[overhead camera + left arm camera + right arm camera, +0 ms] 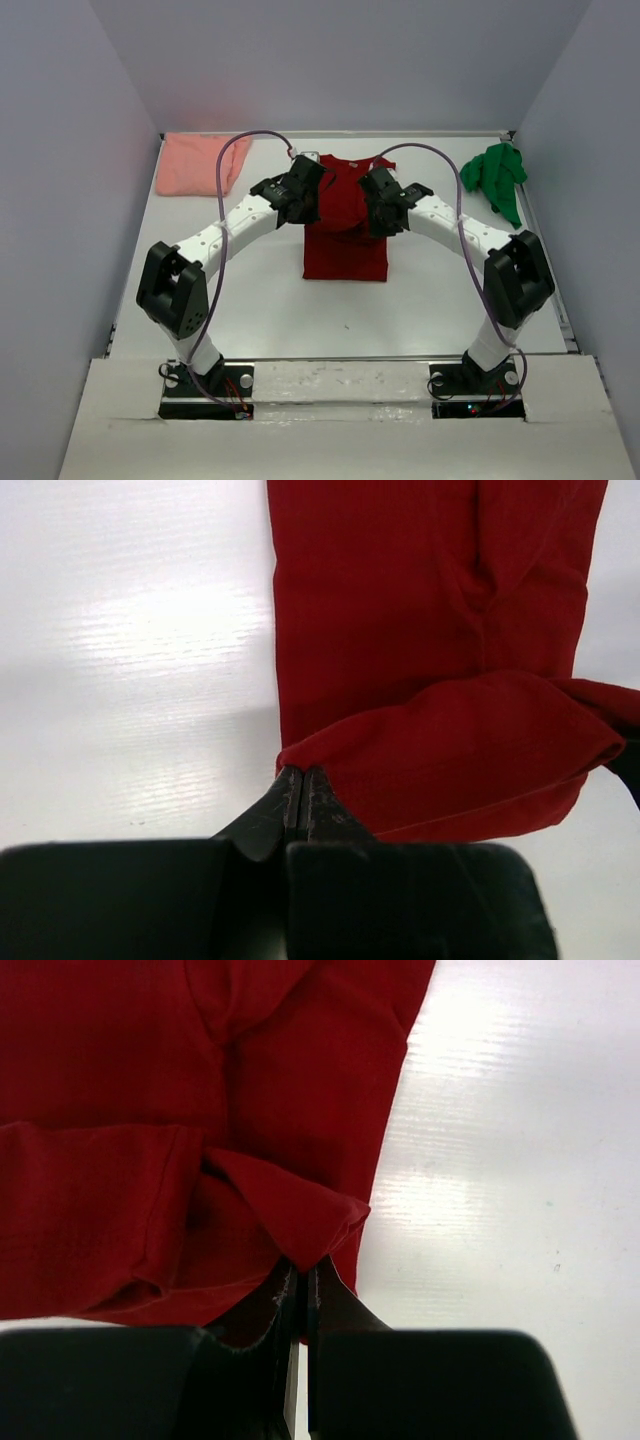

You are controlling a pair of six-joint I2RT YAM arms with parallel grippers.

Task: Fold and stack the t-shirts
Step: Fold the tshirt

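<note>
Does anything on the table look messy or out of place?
The green shirt lies crumpled in a heap at the far right; the pink shirt at the far left lies flatter. The red shirt between them is partly folded.

The left arm [235, 225] and right arm [450, 222] each bend at an outer elbow and reach inward over the table, with their wrists near each other but apart. The left gripper [303, 785] is pinched tight on an edge of the dark red t-shirt [420, 630]. The right gripper [303, 1275] is clamped on a folded corner of it.
</note>
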